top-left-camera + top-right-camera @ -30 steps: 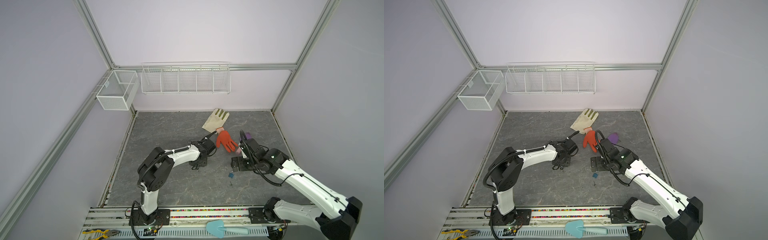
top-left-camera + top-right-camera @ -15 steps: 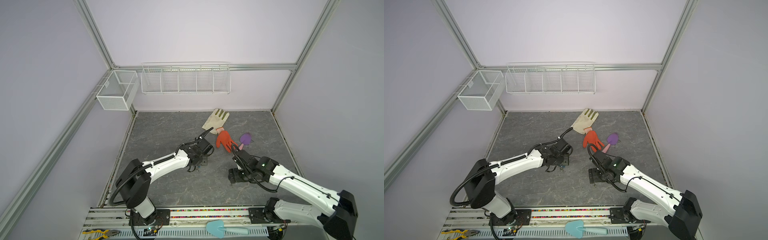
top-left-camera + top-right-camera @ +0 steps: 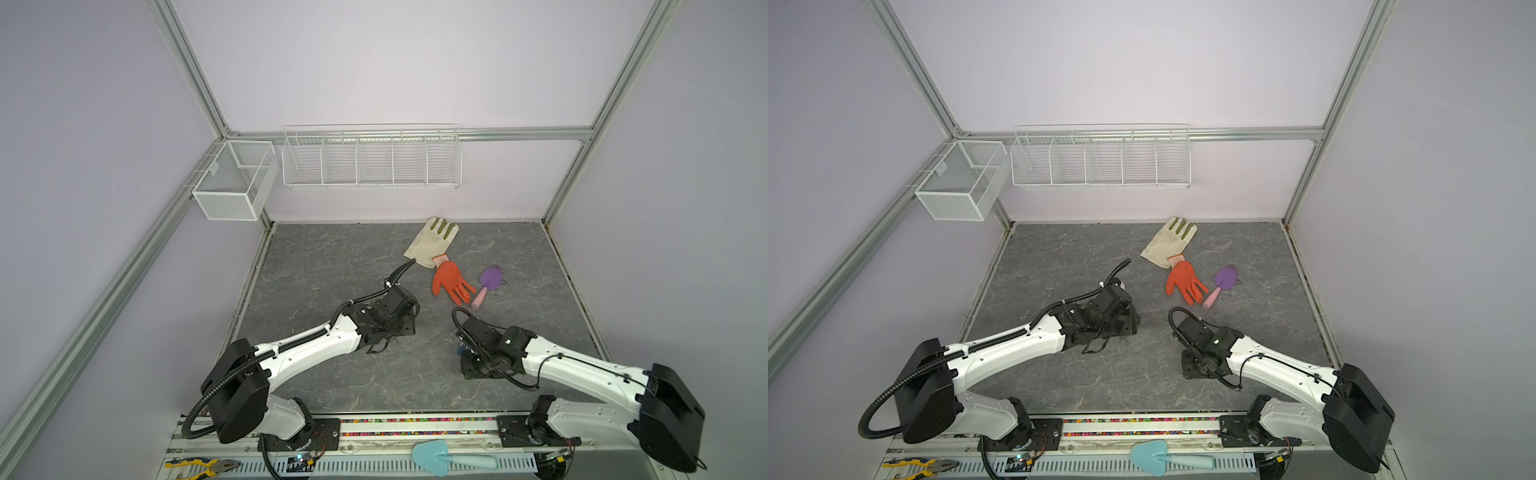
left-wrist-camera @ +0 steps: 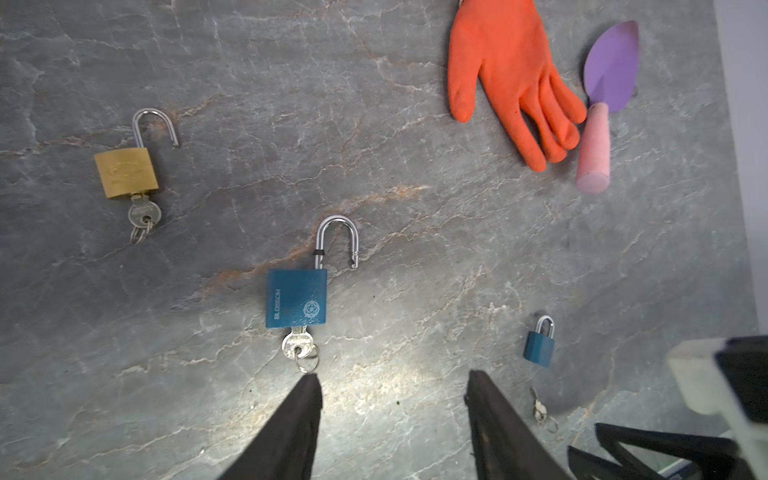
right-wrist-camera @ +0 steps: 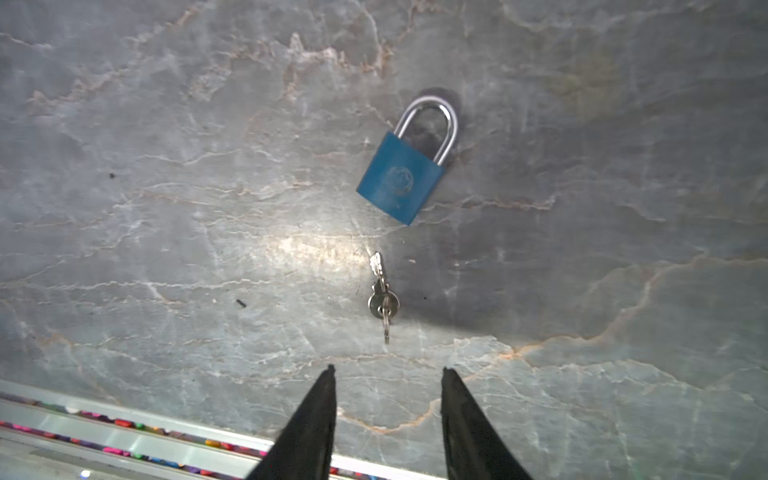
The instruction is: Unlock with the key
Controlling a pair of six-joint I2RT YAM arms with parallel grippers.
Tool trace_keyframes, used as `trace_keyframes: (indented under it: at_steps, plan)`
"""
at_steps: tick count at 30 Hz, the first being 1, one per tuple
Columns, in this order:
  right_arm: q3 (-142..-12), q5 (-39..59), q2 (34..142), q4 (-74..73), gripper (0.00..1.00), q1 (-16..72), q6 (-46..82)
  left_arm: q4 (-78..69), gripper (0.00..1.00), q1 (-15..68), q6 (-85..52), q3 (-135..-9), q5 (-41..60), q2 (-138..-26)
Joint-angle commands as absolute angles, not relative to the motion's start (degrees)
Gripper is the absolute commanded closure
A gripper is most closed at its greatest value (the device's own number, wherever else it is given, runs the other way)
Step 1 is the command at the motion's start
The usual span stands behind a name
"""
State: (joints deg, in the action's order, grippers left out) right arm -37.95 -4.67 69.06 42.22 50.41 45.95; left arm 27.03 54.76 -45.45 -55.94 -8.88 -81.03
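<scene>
left arm point(image 3: 307, 353) stretches long and low across the grey table point(image 3: 332, 266), forearm nearly flat, wrist tipped down at the surface. right arm point(image 3: 582, 370) comes in from the other side, also low, wrist bent to face the table. left gripper point(image 4: 391, 376): jaws parted a moderate way, nothing between them, gripping nothing. just ahead of one of its fingers lies the large blue padlock point(image 4: 296, 298), shackle popped up, a key in its base with the ring almost at the fingertip. further off is the brass padlock point(image 4: 126, 172), shackle sprung too, key in. right gripper point(image 5: 387, 369): a somewhat narrower gap, empty as well; whether the tips touch the table, can't tell. and here's the one that matters: the small blue padlock point(image 5: 399, 178) lies flat and tilted, shackle seated in its body. the loose key point(image 5: 383, 301) lies on the table between that lock and the right gripper's tips, blade toward the lock, apart from both, roughly in line with the gap between the jaws. orange glove point(image 4: 507, 70) and purple trowel point(image 4: 611, 66) lie side by side, well away from the locks.
</scene>
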Motion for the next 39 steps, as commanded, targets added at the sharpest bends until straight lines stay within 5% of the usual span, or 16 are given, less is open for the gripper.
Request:
trace_keyframes:
  at_steps: [1,9,39]
  plan:
    - [-36.69,-4.58,71.10,38.99,0.62,50.63,46.87,23.61,0.44,54.93,-46.51,-54.10,-8.43,-79.09]
    - [-36.33,-4.49,74.98,36.29,0.75,50.32,45.79,22.38,0.44,54.93,-46.51,-53.39,-7.65,-78.64]
    - [-35.64,-5.13,71.12,37.04,0.94,49.84,44.27,19.21,0.44,54.93,-49.03,-52.90,-5.34,-78.08]
